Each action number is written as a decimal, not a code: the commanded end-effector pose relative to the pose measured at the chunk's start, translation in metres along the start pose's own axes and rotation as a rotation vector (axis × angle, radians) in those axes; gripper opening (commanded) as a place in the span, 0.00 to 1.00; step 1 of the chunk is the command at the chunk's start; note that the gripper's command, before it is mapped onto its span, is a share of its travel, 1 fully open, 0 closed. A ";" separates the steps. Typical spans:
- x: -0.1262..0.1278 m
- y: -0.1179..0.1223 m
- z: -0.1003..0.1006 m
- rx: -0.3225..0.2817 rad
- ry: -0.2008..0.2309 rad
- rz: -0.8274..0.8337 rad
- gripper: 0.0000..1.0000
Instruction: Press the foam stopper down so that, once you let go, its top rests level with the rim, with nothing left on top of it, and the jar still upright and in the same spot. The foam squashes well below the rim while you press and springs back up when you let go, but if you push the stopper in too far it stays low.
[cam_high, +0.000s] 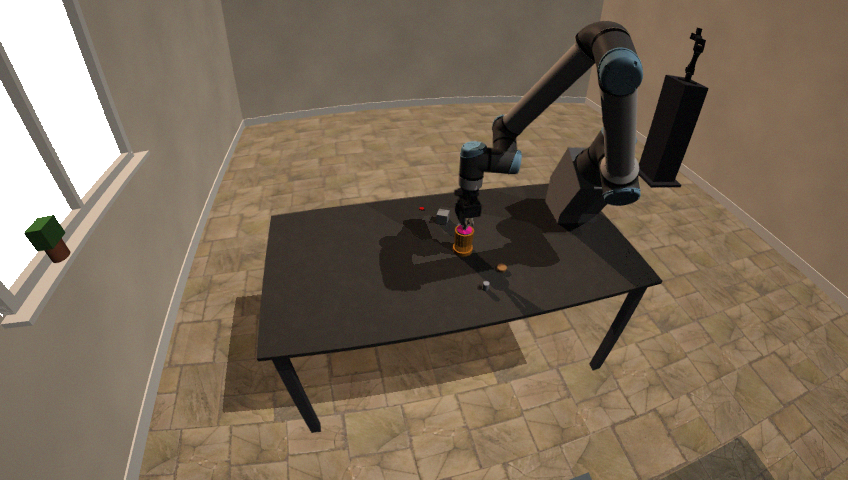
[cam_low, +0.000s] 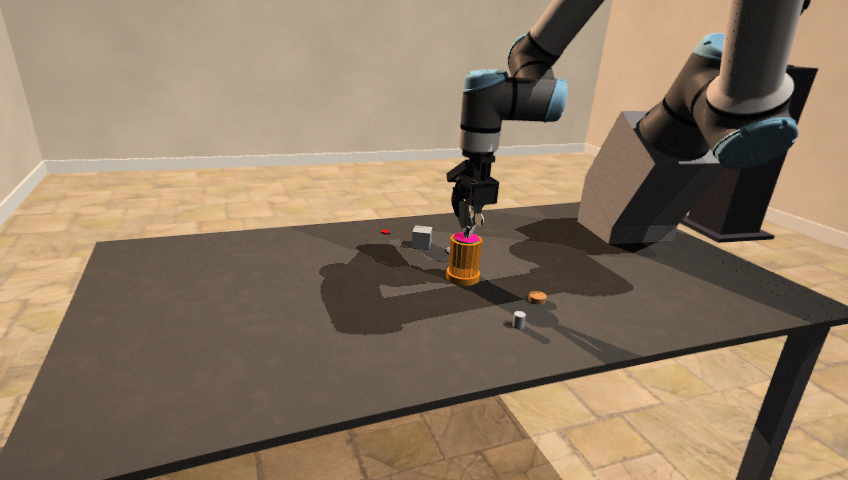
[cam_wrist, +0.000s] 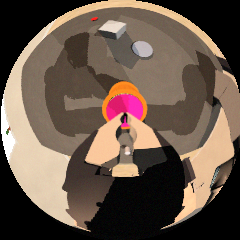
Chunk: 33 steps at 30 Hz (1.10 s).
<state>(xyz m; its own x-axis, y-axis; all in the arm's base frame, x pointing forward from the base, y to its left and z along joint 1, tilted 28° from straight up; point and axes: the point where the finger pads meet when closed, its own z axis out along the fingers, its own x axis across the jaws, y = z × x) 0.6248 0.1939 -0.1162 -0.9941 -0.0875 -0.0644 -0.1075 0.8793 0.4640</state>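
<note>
An orange ribbed jar (cam_low: 464, 259) stands upright near the middle of the black table; it also shows in the top view (cam_high: 462, 239) and in the wrist view (cam_wrist: 125, 104). A magenta foam stopper (cam_low: 463, 237) fills its mouth, its top about at the rim (cam_wrist: 124, 107). My gripper (cam_low: 470, 227) is shut and empty, pointing straight down, with its fingertips on the stopper's top. It also shows in the top view (cam_high: 467, 224) and the wrist view (cam_wrist: 124, 119).
A grey cube (cam_low: 421, 236) and a flat grey disc (cam_wrist: 142, 48) lie just behind the jar. A small red marker (cam_low: 385, 231) lies farther back. An orange disc (cam_low: 537, 296) and a small grey cylinder (cam_low: 519, 319) lie in front right. The arm's base block (cam_low: 630, 184) stands at the right.
</note>
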 end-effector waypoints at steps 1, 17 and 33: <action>-0.001 0.000 0.003 0.000 -0.001 0.000 0.00; -0.001 0.000 0.012 0.000 -0.001 0.000 0.00; -0.001 0.000 0.019 0.000 -0.001 0.000 0.00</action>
<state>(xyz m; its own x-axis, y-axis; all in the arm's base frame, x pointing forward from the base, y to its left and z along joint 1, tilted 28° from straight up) 0.6252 0.2019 -0.1313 -0.9941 -0.0875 -0.0647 -0.1076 0.8793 0.4639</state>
